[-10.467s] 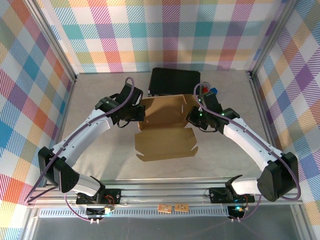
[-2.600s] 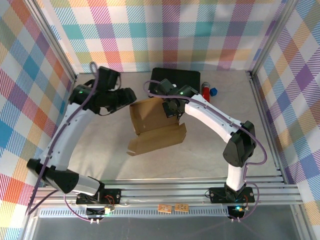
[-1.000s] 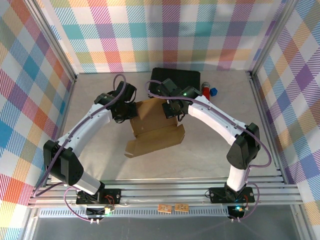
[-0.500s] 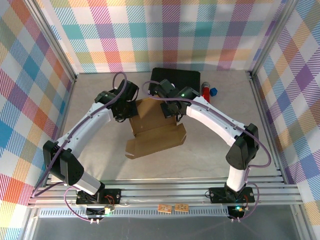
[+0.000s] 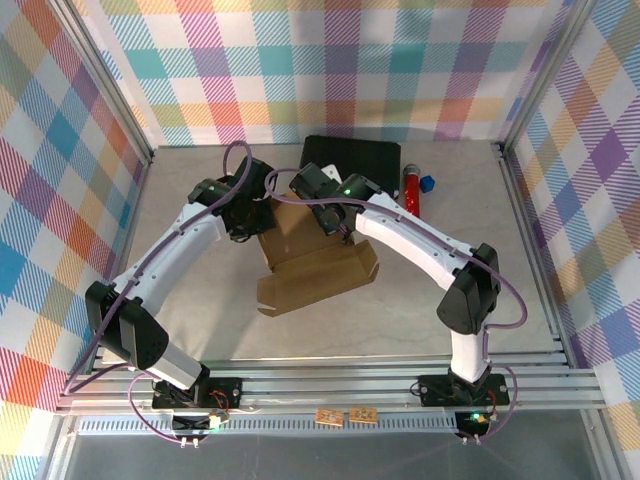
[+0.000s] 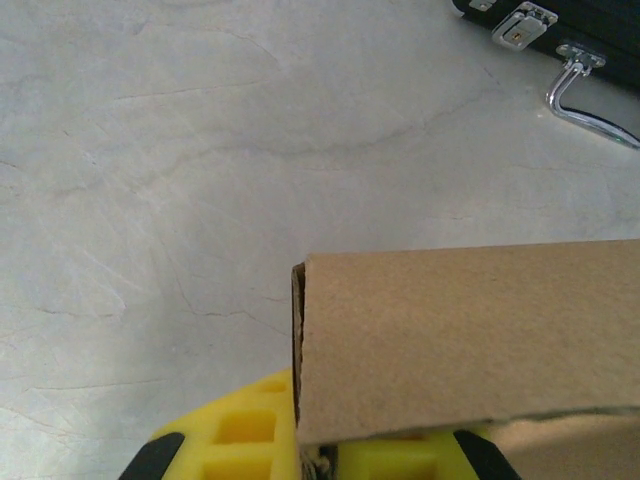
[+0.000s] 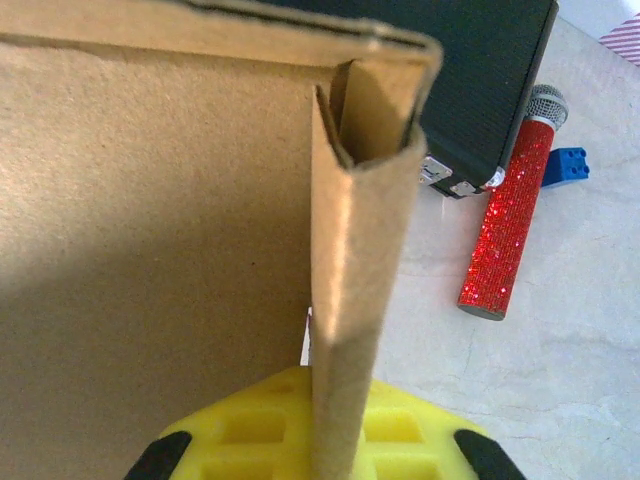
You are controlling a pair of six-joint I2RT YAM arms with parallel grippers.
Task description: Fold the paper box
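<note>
Mid-fold, I'd say. Above the table the paper box is held up dead centre, its front flap sprawled flat toward 6 o'clock. The left end effector is pinching the 10 o'clock side wall, and the right end effector is squeezed onto the doubled-over wall around 1 o'clock. Next move, probably: stand both walls square, then tuck the tabs.

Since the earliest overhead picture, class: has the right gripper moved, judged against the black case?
Yes, leftward: the right gripper was by the black case's right end and is now by its left part, shut on the paper box.
</note>
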